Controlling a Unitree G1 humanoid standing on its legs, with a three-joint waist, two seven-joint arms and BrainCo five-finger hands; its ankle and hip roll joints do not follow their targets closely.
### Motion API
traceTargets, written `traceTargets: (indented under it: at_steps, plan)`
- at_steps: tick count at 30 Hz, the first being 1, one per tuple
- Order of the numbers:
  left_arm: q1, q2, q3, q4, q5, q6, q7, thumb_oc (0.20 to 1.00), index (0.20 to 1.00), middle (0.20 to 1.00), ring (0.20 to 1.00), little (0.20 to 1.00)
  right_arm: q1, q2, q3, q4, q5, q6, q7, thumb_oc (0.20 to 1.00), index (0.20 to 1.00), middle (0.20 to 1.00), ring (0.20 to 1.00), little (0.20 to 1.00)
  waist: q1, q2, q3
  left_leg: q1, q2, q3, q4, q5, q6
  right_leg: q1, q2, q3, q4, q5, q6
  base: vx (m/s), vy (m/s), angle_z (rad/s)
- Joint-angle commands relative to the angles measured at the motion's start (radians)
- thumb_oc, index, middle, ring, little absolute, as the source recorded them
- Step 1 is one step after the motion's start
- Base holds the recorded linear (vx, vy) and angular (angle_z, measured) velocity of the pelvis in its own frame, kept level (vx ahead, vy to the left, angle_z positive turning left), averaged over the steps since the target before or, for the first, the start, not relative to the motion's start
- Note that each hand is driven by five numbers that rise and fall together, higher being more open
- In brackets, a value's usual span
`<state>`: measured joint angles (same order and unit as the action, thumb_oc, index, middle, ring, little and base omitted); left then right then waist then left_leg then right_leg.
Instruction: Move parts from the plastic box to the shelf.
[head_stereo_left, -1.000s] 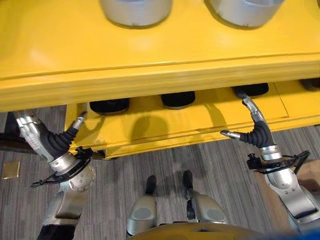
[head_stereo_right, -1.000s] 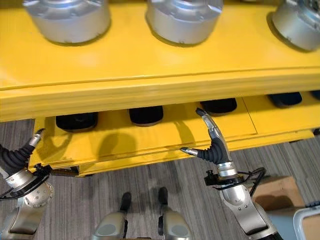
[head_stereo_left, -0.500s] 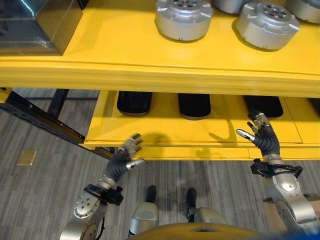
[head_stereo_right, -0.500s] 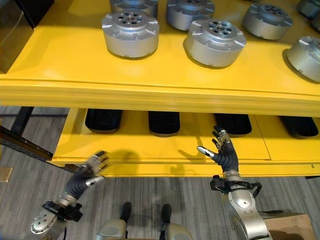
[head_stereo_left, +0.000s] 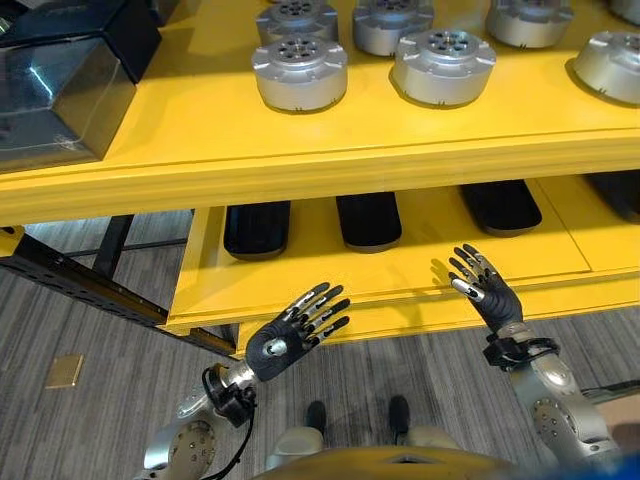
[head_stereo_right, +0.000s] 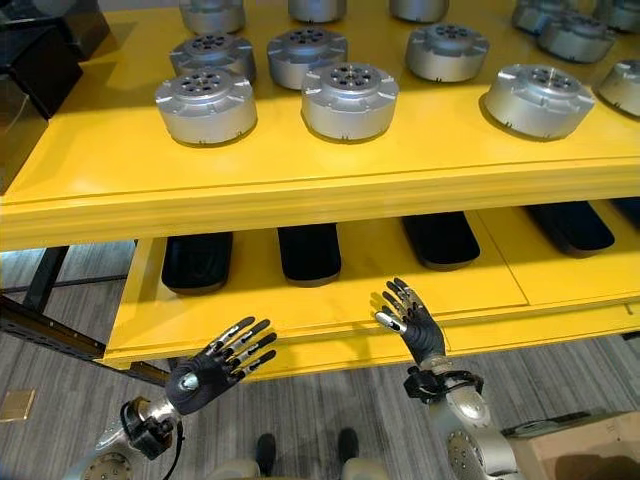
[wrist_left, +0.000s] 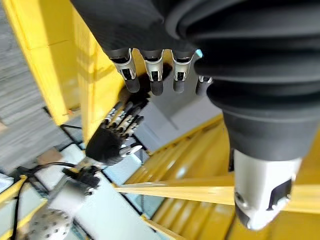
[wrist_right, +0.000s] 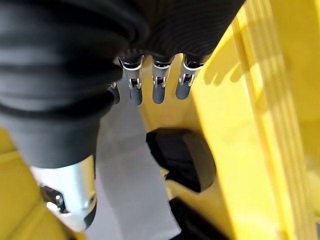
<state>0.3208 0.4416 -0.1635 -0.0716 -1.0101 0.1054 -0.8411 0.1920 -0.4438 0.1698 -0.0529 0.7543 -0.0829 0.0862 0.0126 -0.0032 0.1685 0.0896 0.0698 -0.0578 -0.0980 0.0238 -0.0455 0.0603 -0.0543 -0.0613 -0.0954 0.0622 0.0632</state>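
Both robot hands were empty and spread flat: the left robot hand (head_stereo_left: 285, 340) and the right robot hand (head_stereo_left: 483, 292) hovered in front of the lower tier of the shelf (head_stereo_right: 300, 185), fingers straight and fanned, clasping nothing. The wrist views agreed, each showing straight fingers with nothing held in them, the left one with the other robot hand past them and the right one with yellow shelf and dark trays.

By my judgement the step in hand was a fresh fetch, since neither hand carried a part. To do it well, the robot would need to turn toward the plastic box, which may be the dark container (head_stereo_left: 60, 85) at the upper tier's left end, though its contents could not be made out. Each part looked heavy and smooth-walled, so a grasp from both sides or under the flange would likely hold better than a pinch on the rim. It should be set down in a bare stretch of the upper tier near the front edge, without nudging its neighbours.

The parts (head_stereo_right: 350, 100) were round silver-grey metal discs with a stepped flange and a ring of small holes on top. They stood upright in rows along the upper tier, near each other but apart. On the lower tier sat a row of black trays (head_stereo_right: 309, 252), well back from its front edge.
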Motion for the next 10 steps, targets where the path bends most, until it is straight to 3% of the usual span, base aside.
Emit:
traceTargets:
  at_steps: [1, 10]
  plan:
    - [-0.003, 0.011, 0.034, -0.018, -0.053, -0.011, -0.067, 1.000, 1.000, 1.000, 1.000, 1.000, -0.024, 0.002, -0.029, -0.058, 0.032, -0.026, 0.062, 1.000, 1.000, 1.000, 1.000, 1.000, 0.011, -0.030, -0.024, 0.032, 0.095, 0.080, 0.011, -0.058, -0.047, 0.046, -0.160, -0.074, 0.008, -0.021, 0.151, 0.00, 0.000, 0.00]
    - [0.005, -0.022, 0.116, -0.032, -0.102, -0.032, -0.056, 1.000, 1.000, 1.000, 1.000, 1.000, 0.006, 0.039, -0.073, -0.072, 0.078, 0.022, 0.100, 1.000, 1.000, 1.000, 1.000, 1.000, 0.009, -0.037, -0.033, 0.050, 0.092, 0.079, 0.011, -0.072, -0.041, 0.054, -0.165, -0.078, 0.008, -0.018, 0.156, 0.00, 0.000, 0.00]
